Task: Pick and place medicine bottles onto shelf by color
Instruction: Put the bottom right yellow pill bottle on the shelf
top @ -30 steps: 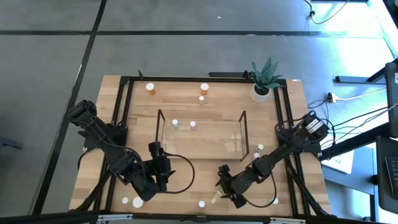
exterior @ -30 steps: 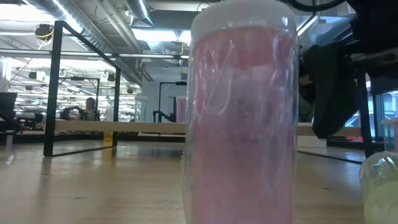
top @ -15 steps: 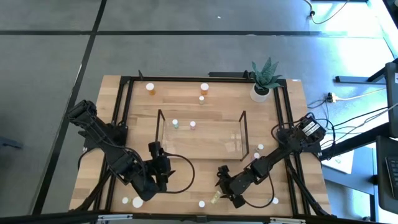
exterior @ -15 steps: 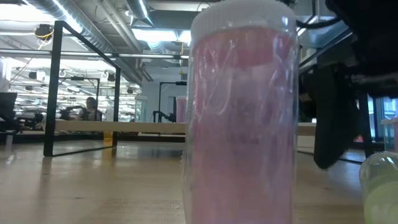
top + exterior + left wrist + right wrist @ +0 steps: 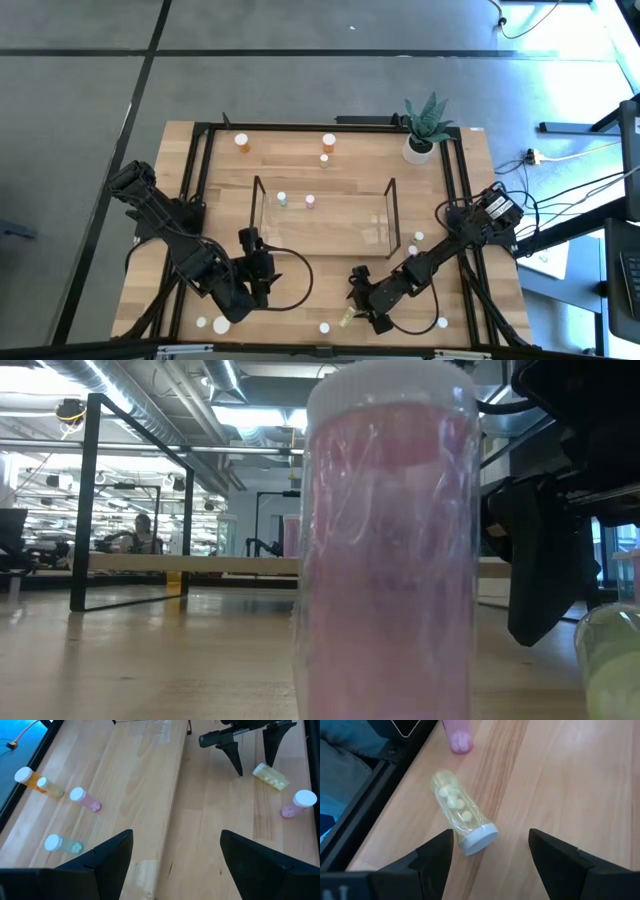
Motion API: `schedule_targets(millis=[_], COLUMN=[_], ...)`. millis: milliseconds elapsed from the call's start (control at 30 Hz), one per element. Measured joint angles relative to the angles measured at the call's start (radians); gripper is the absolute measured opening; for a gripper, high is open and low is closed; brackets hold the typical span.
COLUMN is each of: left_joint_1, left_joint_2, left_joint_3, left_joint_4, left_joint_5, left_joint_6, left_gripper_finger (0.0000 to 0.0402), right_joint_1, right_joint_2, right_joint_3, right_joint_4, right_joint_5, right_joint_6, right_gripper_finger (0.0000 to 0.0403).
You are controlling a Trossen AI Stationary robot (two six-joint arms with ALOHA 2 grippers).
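Bottle [image 5: 462, 823], yellowish and on its side, lies on the table [image 5: 300, 290] near the front edge, just ahead of my right gripper [image 5: 487, 852], whose fingers are spread wide and touch nothing. A pink bottle [image 5: 295, 803] stands upright just beside it. The shelf [image 5: 325, 213] sits mid-table with two small bottles at its far edge. My left gripper [image 5: 175, 852] hovers over the front left, fingers spread and empty.

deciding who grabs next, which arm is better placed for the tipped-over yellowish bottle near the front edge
Right. The right gripper hangs open just short of the tipped-over yellowish bottle with a white cap; the left gripper sits farther off, also open.
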Motion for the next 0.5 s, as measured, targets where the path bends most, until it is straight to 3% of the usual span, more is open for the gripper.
schedule_targets(millis=[500], left_joint_1=[0.0], left_joint_2=[0.0], left_joint_3=[0.0], left_joint_4=[0.0], left_joint_5=[0.0], left_joint_6=[-0.001], left_gripper_finger=[0.0293], right_joint_1=[0.0], right_joint_2=[0.0], right_joint_3=[0.0], right_joint_4=[0.006], right_joint_5=[0.0], right_joint_6=[0.0], right_gripper_finger=[0.026])
